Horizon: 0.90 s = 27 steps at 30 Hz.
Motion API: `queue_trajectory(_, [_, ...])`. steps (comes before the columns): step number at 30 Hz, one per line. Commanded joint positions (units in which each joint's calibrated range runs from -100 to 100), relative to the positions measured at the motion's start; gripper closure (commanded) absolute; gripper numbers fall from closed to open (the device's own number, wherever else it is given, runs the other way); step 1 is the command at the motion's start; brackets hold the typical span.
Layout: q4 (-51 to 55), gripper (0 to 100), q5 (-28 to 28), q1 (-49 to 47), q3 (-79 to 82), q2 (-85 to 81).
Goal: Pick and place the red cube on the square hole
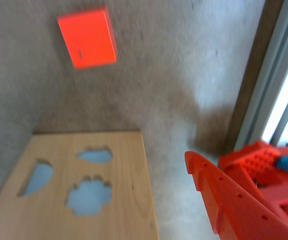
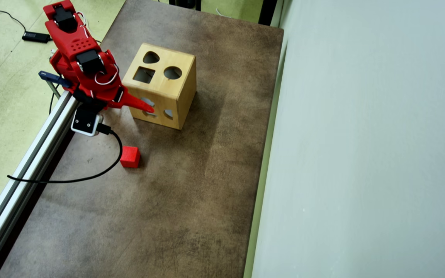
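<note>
Here, in the wrist view, the red cube lies on the mottled grey-brown table in the upper left of the frame, a little blurred. Below it, filling the lower left corner, is a side face of the wooden box, with three irregular cut-outs showing pale blue. A single pointed red finger of the gripper rises from the lower right; the other finger is out of frame, so the width of the pincer cannot be told here. A metal rail runs along the right edge.

In the overhead view, the red arm sits in the upper left of the frame, beside the rail on the table's left edge. Its gripper points right, the tip overlapping the box's near side face; the fingers look close together, but I cannot tell for sure, and nothing is held. The box stands in the upper middle, and its top face carries the square hole, a round hole and a heart-like hole. The cube rests on the brown table below the gripper, apart from the box, with a black cable curving just left of it.
</note>
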Motion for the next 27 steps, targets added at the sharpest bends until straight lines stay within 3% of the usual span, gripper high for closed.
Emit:
queue_trajectory(1, [-5.36,33,3.03,2.71,-2.03,2.25])
queue_trajectory(14, [-15.09,33,5.57,4.72,-2.84,12.18])
queue_trajectory(27, [-15.26,33,5.13,4.64,-2.12,14.65])
